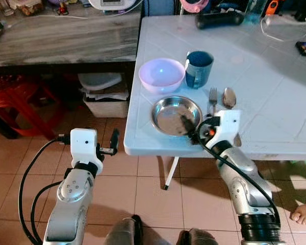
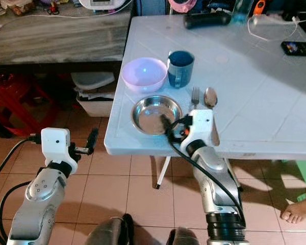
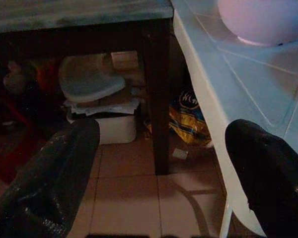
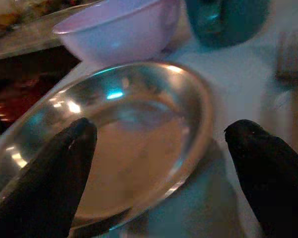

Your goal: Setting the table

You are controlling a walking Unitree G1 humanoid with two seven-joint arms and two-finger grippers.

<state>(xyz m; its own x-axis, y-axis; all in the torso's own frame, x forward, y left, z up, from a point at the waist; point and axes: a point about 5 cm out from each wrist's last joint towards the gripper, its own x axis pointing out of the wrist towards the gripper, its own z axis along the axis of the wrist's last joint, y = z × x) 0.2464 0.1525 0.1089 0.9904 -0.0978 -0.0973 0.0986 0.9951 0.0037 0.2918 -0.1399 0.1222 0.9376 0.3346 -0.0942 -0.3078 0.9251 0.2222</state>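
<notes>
Now the right tool (image 4: 159, 163) hovers spread over the steel plate (image 1: 176, 115) — pink bowl (image 1: 161, 74) beside; left tool (image 3: 159, 168) spread too.

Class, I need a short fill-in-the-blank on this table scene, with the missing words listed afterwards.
1. The fork lies beside the ____.
2. The mug is ____ in colour.
3. The right gripper is open at the steel ____.
4. The pink bowl stands on the ____.

Missing words: spoon; blue; plate; table

Your right gripper (image 4: 159, 163) reaches forward from a raised forearm, its two black fingers (image 4: 44, 183) spread wide apart. Your left gripper (image 3: 161, 173) is held lower and farther back, fingers likewise parted.
</notes>
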